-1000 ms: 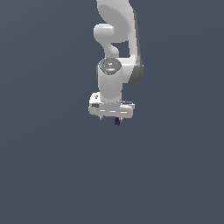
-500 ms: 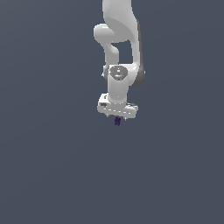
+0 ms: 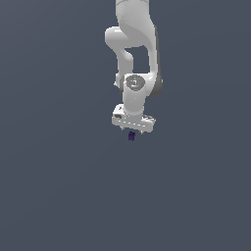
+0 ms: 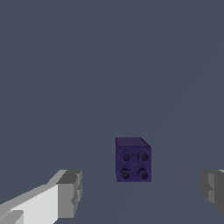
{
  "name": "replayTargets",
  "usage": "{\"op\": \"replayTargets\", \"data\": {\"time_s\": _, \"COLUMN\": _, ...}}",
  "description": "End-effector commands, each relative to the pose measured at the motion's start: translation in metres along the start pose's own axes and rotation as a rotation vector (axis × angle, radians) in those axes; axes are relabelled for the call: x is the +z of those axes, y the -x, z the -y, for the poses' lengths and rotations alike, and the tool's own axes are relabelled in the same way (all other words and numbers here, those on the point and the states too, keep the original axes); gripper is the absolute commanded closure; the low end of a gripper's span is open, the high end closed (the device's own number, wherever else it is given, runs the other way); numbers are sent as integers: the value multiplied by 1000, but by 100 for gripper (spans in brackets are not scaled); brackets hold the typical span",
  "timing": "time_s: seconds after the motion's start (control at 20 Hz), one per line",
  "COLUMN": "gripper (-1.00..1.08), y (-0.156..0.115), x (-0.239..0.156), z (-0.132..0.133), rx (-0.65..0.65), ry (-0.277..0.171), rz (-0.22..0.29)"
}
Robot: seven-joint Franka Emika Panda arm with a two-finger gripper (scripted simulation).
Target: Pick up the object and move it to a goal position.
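The object, a tiny dark purple-blue studded block (image 4: 133,159), lies on the grey surface. In the wrist view it sits between my two grey fingertips (image 4: 70,192), with a clear gap on each side and touching neither. My white gripper (image 4: 142,192) is open. In the exterior view the gripper (image 3: 131,133) points straight down, and the block (image 3: 131,136) shows just under its fingers. Whether the fingers reach the surface cannot be told.
A plain dark grey surface (image 3: 59,196) fills both views. The white arm (image 3: 132,44) rises above the gripper to the exterior view's upper edge. No other objects or marker show.
The gripper has shifted a little to the exterior view's right over the last second and now stands over the block. The block has stayed nearly in place.
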State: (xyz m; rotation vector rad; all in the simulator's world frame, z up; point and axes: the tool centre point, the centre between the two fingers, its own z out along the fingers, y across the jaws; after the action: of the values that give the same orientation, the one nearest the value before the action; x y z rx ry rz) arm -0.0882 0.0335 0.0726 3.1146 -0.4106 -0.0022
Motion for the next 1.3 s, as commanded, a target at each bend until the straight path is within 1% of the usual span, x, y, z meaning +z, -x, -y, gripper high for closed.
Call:
{"op": "replayTargets", "data": {"time_s": 0.0, "gripper": -92, "y": 0, "x": 1, "z": 0, "rx": 0, "ry": 0, "rz": 0}}
{"op": "replayTargets", "data": {"time_s": 0.2, "gripper": -92, "y": 0, "x": 11, "z": 0, "rx": 1, "ry": 0, "rz": 0}}
{"op": "replayTargets", "data": {"time_s": 0.55, "gripper": -92, "y": 2, "x": 41, "z": 0, "rx": 3, "ry": 0, "rz": -1}}
{"op": "replayTargets", "data": {"time_s": 0.85, "gripper": -92, "y": 1, "x": 51, "z": 0, "rx": 4, "ry": 0, "rz": -1}}
{"op": "replayTargets", "data": {"time_s": 0.9, "gripper": 108, "y": 1, "x": 51, "z": 0, "rx": 4, "ry": 0, "rz": -1}}
{"op": "replayTargets", "data": {"time_s": 1.25, "gripper": 108, "y": 1, "x": 51, "z": 0, "rx": 4, "ry": 0, "rz": -1}}
